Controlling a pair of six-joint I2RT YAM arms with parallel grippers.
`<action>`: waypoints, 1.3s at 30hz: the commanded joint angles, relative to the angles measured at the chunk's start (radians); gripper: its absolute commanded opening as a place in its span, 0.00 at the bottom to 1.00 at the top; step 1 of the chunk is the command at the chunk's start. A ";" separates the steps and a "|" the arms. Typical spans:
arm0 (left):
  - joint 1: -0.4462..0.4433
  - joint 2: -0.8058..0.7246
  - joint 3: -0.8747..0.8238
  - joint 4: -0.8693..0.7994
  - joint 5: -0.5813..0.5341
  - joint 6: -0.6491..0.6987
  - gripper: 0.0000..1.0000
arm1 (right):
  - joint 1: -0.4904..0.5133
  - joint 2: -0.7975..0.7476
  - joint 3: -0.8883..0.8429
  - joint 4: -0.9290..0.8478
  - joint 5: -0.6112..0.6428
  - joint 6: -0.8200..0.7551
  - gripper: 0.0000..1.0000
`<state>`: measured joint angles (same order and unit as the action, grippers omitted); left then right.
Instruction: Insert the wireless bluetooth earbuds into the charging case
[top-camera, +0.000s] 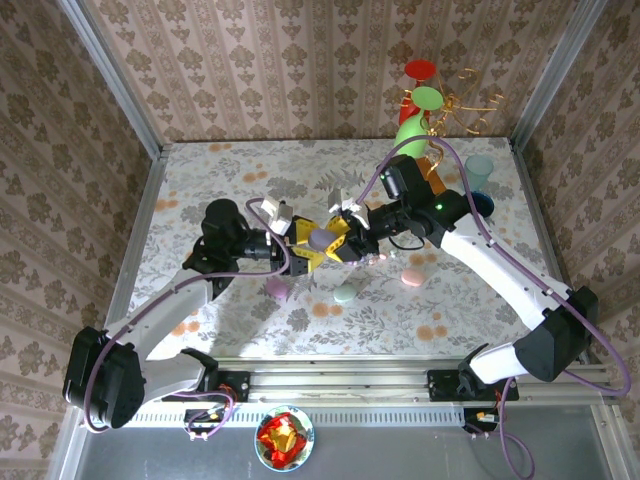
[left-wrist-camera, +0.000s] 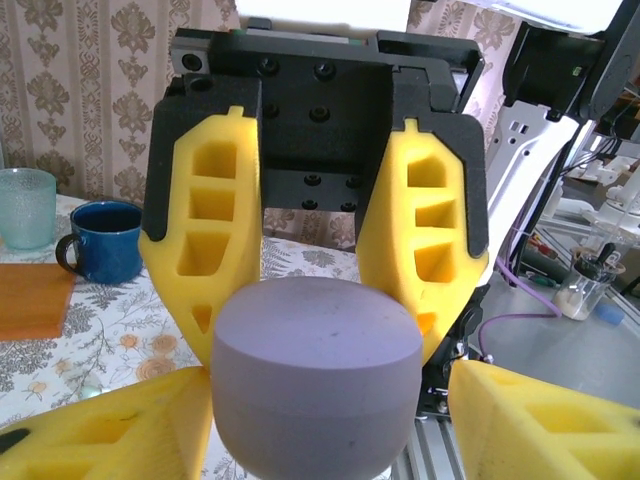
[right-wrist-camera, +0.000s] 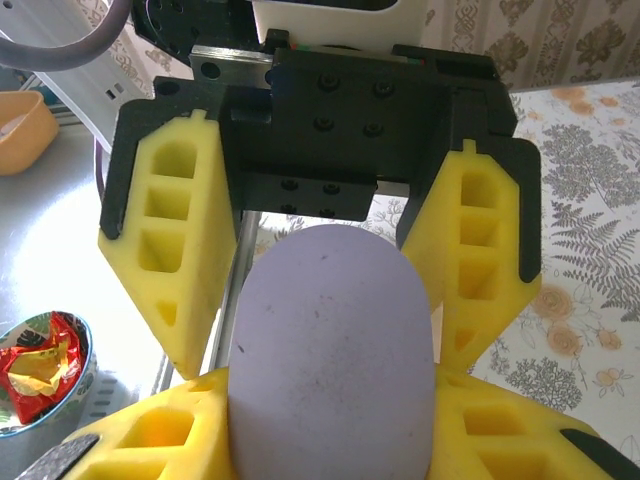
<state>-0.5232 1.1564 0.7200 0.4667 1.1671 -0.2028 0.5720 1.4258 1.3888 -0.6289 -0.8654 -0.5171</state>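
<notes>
From above, I am holding the lilac charging case (top-camera: 322, 240) over mid-table, my left gripper (top-camera: 300, 248) at its 9 o'clock and my right gripper (top-camera: 350, 240) at its 3. A pink case (top-camera: 410, 277), a mint case (top-camera: 345, 293) and a mauve case (top-camera: 278, 288) are lying at 4, 5 and 7, and bare tablecloth (top-camera: 200, 180) is lying open toward 10. My left wrist is showing more: one finger (left-wrist-camera: 150, 420) is touching the case and the other is standing a sliver off, so I cannot tell whether that claw is gripping. My right wrist is showing both fingers (right-wrist-camera: 500, 430) pressing the case's sides, clamped, with a snack bowl (right-wrist-camera: 40, 365) sitting on the grey ledge (right-wrist-camera: 60, 240) at 8.
</notes>
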 joint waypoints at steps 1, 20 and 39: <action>-0.006 -0.024 0.025 -0.012 0.008 0.026 0.59 | 0.006 -0.013 0.016 0.000 -0.020 -0.001 0.15; -0.003 -0.045 0.017 0.007 0.012 0.020 0.51 | 0.007 -0.010 0.024 -0.079 -0.006 -0.058 0.14; -0.003 -0.046 0.012 0.024 0.025 0.026 0.20 | 0.008 -0.019 0.009 0.003 0.020 0.017 0.25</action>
<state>-0.5209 1.1431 0.7204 0.4412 1.1587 -0.1909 0.5713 1.4231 1.3888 -0.6556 -0.8604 -0.5354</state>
